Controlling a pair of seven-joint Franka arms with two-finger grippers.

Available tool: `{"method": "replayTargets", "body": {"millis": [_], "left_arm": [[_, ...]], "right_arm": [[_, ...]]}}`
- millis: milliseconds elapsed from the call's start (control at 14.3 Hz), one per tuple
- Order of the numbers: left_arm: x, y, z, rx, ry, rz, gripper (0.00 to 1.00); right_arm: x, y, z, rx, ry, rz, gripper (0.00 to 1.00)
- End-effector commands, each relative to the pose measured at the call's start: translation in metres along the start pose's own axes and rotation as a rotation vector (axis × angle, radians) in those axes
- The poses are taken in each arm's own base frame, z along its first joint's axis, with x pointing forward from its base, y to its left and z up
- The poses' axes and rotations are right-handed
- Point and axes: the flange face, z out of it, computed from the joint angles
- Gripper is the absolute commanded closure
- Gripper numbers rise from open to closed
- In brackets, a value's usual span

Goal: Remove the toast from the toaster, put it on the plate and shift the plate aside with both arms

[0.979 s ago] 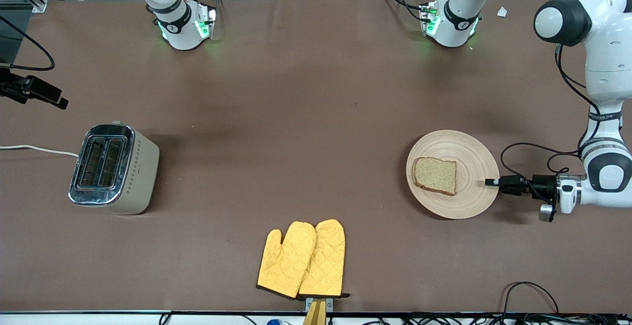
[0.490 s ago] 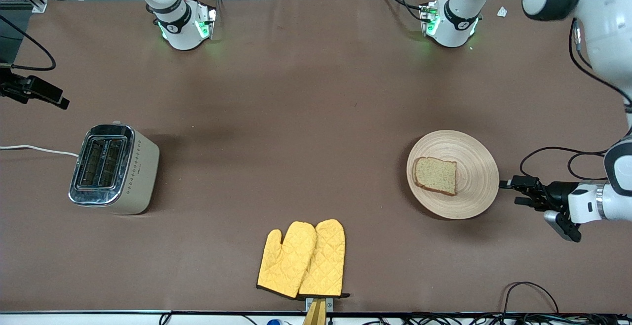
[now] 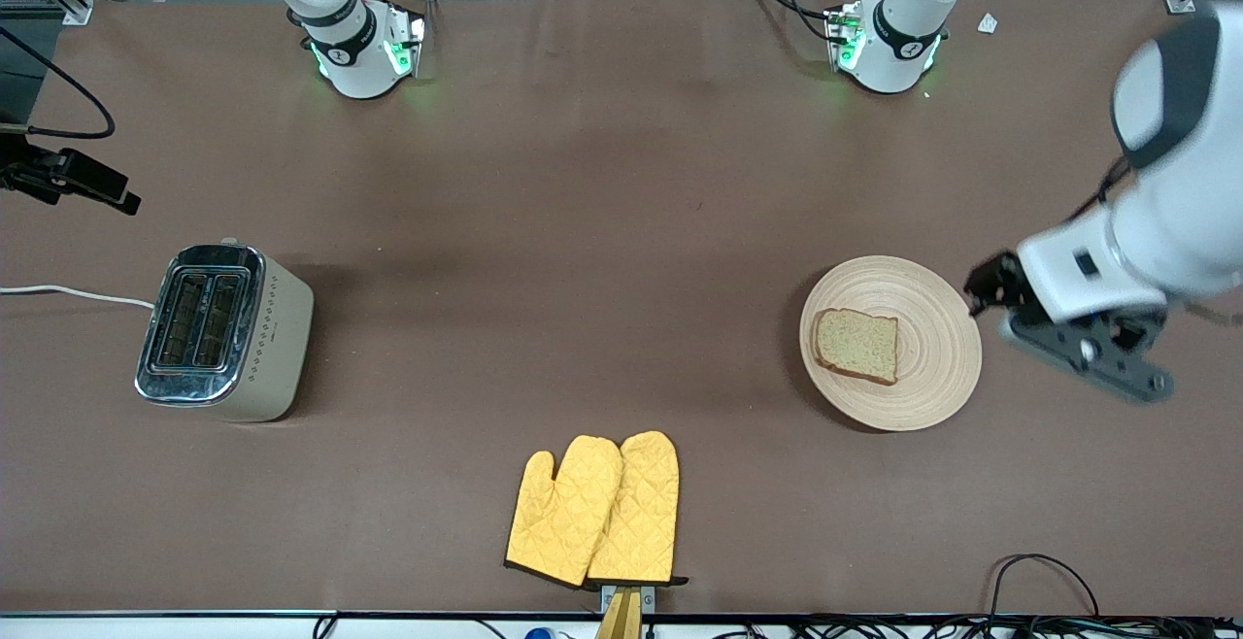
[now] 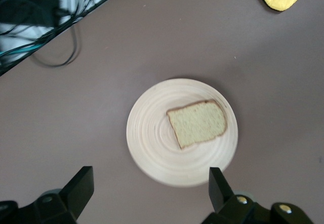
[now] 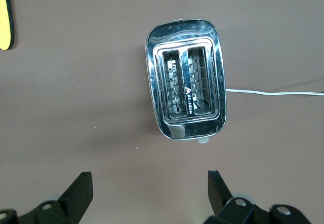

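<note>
The toast (image 3: pixel 855 345) lies flat on the round wooden plate (image 3: pixel 934 323), toward the left arm's end of the table. My left gripper (image 3: pixel 983 291) is open and empty, raised in the air just off the plate's rim at that end. In the left wrist view the plate (image 4: pixel 152 135) and the toast (image 4: pixel 196 123) lie below the spread fingers of the left gripper (image 4: pixel 149 179). My right gripper (image 5: pixel 149 181) is open and empty, high over the table beside the toaster (image 5: pixel 186 92).
The steel toaster (image 3: pixel 223 328) stands toward the right arm's end, its white cord (image 3: pixel 68 293) running off the table. A pair of yellow oven mitts (image 3: pixel 594 511) lies near the front edge. Black cables (image 3: pixel 1044 571) hang at the front edge near the left arm's end.
My left gripper has drawn back from the plate's rim and risen into the air. The plate and toast have stayed put. The right arm has barely moved.
</note>
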Motion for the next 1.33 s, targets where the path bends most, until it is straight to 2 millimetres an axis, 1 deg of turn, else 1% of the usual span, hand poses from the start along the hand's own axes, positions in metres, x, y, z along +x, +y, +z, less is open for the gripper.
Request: {"method": "replayTargets", "body": {"millis": [0, 70, 210, 280, 350, 420, 490, 559, 629, 699, 839, 979, 1049, 1189, 1259], "left_arm": [[-0.052, -0.001, -0.048, 0.002, 0.000, -0.172, 0.00], [-0.069, -0.016, -0.055, -0.040, 0.013, -0.227, 0.00], [-0.094, -0.048, -0.050, -0.101, 0.052, -0.308, 0.00], [-0.109, -0.056, -0.045, -0.109, 0.078, -0.340, 0.00], [-0.124, -0.051, -0.036, -0.112, 0.085, -0.387, 0.00], [-0.138, -0.041, -0.027, -0.113, 0.091, -0.458, 0.00], [-0.146, -0.025, -0.022, -0.111, 0.094, -0.495, 0.00], [-0.141, -0.014, -0.024, -0.107, 0.092, -0.486, 0.00], [-0.136, -0.017, -0.030, -0.098, 0.104, -0.486, 0.00], [-0.127, -0.024, -0.034, -0.097, 0.107, -0.487, 0.00], [-0.117, -0.032, -0.049, -0.073, 0.091, -0.483, 0.00], [-0.116, -0.030, -0.053, -0.028, 0.086, -0.451, 0.00], [-0.117, -0.031, -0.052, -0.027, 0.081, -0.451, 0.00], [-0.119, -0.029, -0.058, -0.028, 0.069, -0.436, 0.00], [-0.115, -0.027, -0.053, -0.034, 0.045, -0.437, 0.00]], "right_arm": [[-0.008, -0.001, -0.003, -0.010, 0.006, 0.013, 0.00], [-0.008, -0.001, -0.003, -0.010, 0.005, 0.013, 0.00], [-0.008, -0.002, -0.003, -0.010, 0.006, 0.010, 0.00], [-0.008, -0.003, -0.004, -0.010, 0.008, 0.007, 0.00], [-0.008, -0.003, -0.003, -0.010, 0.006, 0.007, 0.00], [-0.008, -0.003, -0.004, -0.010, 0.008, 0.006, 0.00], [-0.008, -0.004, -0.003, -0.011, 0.006, 0.004, 0.00], [-0.008, -0.006, -0.003, -0.011, 0.006, 0.001, 0.00], [-0.009, -0.011, -0.003, -0.013, 0.006, -0.008, 0.00], [-0.009, -0.011, -0.004, -0.012, 0.007, -0.008, 0.00], [-0.009, -0.012, -0.004, -0.011, 0.007, -0.010, 0.00], [-0.009, -0.014, -0.003, -0.013, 0.007, -0.013, 0.00], [-0.009, -0.015, -0.004, -0.012, 0.009, -0.014, 0.00], [-0.009, -0.016, -0.004, -0.017, 0.009, -0.019, 0.00], [-0.009, -0.017, -0.004, -0.017, 0.009, -0.020, 0.00]]}}
